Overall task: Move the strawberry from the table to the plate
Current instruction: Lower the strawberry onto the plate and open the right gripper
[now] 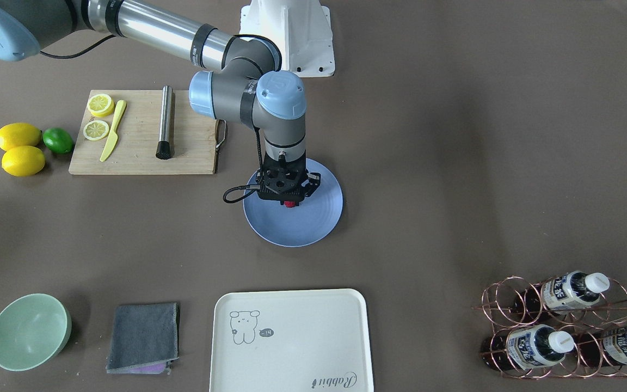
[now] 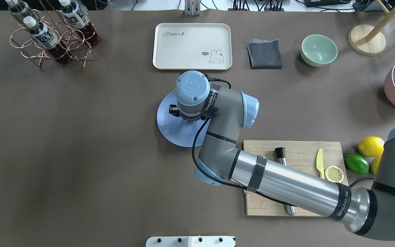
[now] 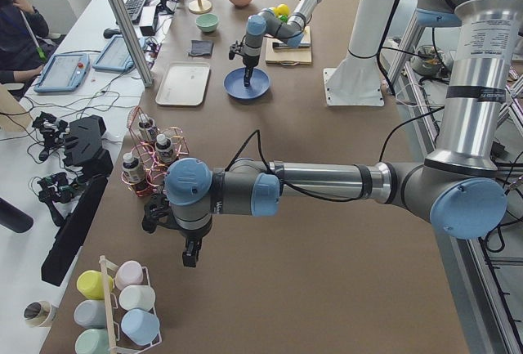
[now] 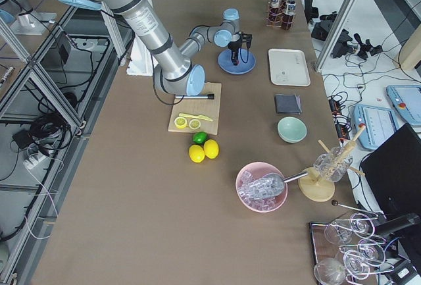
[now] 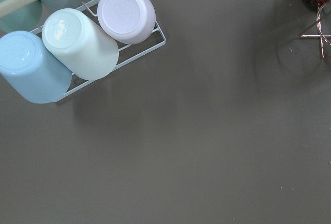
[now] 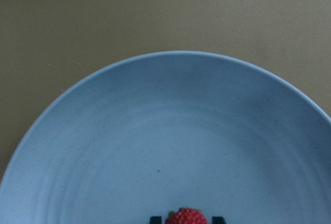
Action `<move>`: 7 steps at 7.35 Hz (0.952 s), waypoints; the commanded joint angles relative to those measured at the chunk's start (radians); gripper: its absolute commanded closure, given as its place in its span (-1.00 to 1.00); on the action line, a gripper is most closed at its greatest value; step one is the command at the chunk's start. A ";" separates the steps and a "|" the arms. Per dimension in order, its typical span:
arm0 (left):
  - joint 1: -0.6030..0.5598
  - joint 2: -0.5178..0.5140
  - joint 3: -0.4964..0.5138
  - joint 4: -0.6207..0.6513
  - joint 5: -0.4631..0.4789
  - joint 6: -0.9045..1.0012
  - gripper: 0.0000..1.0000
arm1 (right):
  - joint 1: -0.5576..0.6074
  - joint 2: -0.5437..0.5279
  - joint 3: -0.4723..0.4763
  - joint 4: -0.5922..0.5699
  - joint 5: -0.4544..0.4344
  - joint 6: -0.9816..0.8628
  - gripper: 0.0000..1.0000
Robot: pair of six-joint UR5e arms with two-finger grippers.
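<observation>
The strawberry [image 1: 290, 205], a small bumpy red berry, sits between the fingertips of my right gripper [image 1: 290, 201], which points straight down over the middle of the blue-lavender plate [image 1: 313, 228]. In the right wrist view the strawberry [image 6: 186, 217] shows at the bottom edge with a dark fingertip close on each side, just over the plate [image 6: 165, 131]. The gripper is opening around it. My left gripper [image 3: 189, 256] hangs over bare table [image 1: 455, 163] far from the plate. It shows only in the exterior left view, so I cannot tell whether it is open or shut.
A wooden cutting board [image 1: 139, 158] with lemon slices, a yellow knife and a metal muddler lies beside the plate. Lemons [image 1: 19, 147], a mint bowl [image 1: 28, 332], a grey cloth [image 1: 142, 337], a cream tray [image 1: 292, 337] and a bottle rack [image 1: 564, 326] stand around. A cup rack [image 5: 77, 48] sits under the left wrist.
</observation>
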 commanded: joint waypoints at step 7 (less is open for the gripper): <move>0.006 0.001 0.005 0.007 -0.103 -0.002 -0.96 | 0.380 -0.161 0.276 -0.270 0.304 -0.423 -1.00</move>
